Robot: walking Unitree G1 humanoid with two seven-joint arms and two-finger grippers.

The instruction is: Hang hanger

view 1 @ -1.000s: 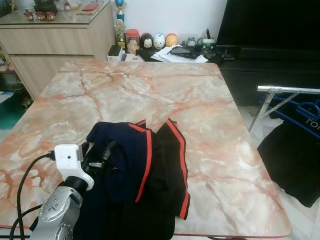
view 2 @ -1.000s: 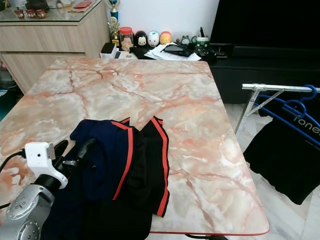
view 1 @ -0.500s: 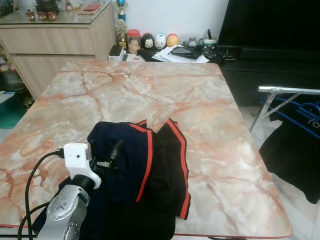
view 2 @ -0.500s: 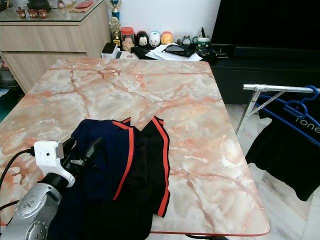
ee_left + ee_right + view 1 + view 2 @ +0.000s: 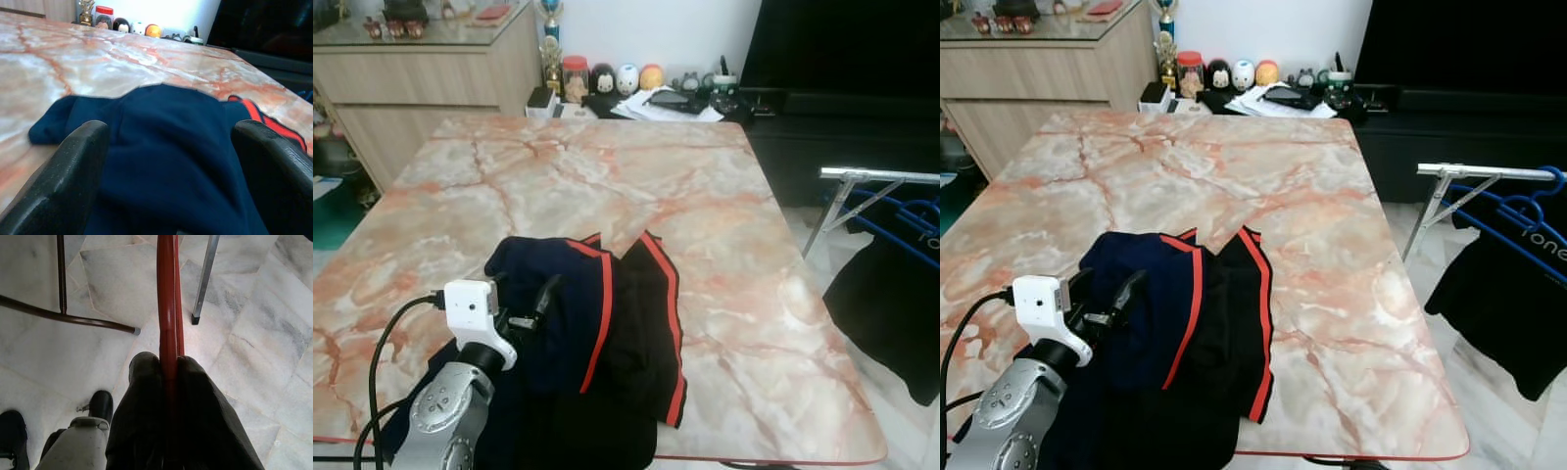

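Marble-patterned in pink and cream, the table (image 5: 705, 196) carries at its near edge a heap of dark clothing, a navy garment (image 5: 558, 304) trimmed in red lying over a black one (image 5: 641, 333) with the same red piping. Over the near left part of that heap hangs the left gripper (image 5: 524, 304), its silver arm and white wrist camera rising from below the table's near edge; the two black fingers (image 5: 73, 171) stand wide apart with the navy cloth between and beneath them. Under the table's level, the right gripper (image 5: 168, 377) has its fingers pressed together on a red hanger (image 5: 166, 298), a thin red bar that runs away from the fingertips above a pale tiled floor (image 5: 254, 333), with dark and grey metal legs (image 5: 205, 279) standing nearby. To the right of the table stands a metal clothes rail (image 5: 1489, 173) with a blue hanger (image 5: 1518, 220) hooked on it and a black shirt (image 5: 1498, 304) hanging below. At the far side of the table sit a jar, small round figurines (image 5: 625, 78) and papers, with a wooden cabinet (image 5: 421, 88) to the far left and a large dark screen (image 5: 842, 44) to the far right.
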